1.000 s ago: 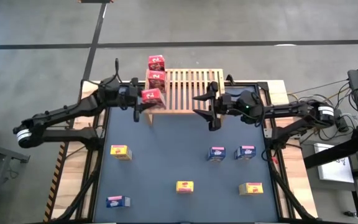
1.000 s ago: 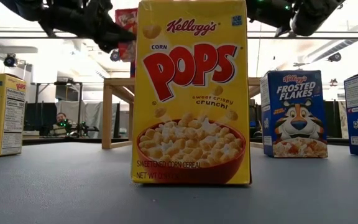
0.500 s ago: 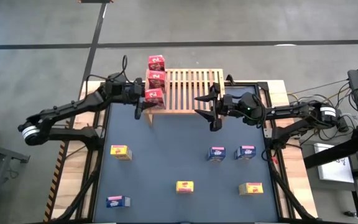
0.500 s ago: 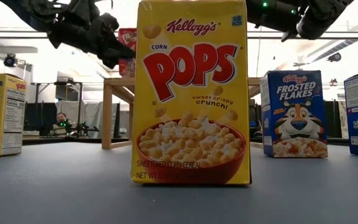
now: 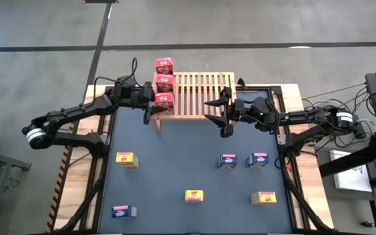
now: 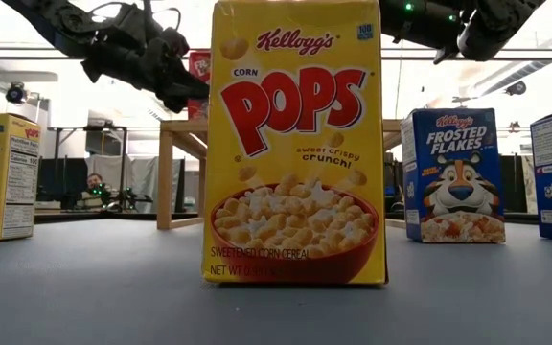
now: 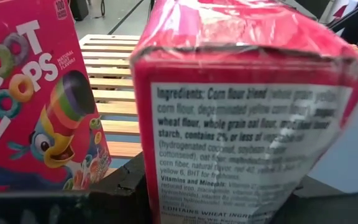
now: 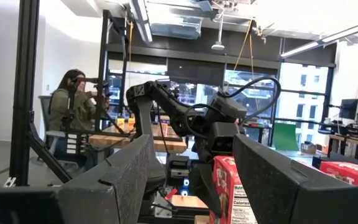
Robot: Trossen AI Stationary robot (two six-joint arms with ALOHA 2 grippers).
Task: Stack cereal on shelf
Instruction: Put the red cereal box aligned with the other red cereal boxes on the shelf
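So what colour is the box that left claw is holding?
Red, a cereal box in the left gripper; the left wrist view shows it best.

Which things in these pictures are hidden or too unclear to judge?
- Low view: the yellow box in front hides most of the wooden rack.
- Left wrist view: the held red box fills the frame and covers the left gripper.
- High view: box print too small to read.

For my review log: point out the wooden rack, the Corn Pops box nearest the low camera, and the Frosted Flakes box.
Wooden rack [image 5: 201, 94], high view, slatted top.
Corn Pops box [image 6: 295, 144], low view, printed front.
Frosted Flakes box [image 6: 453, 172], low view, printed front.
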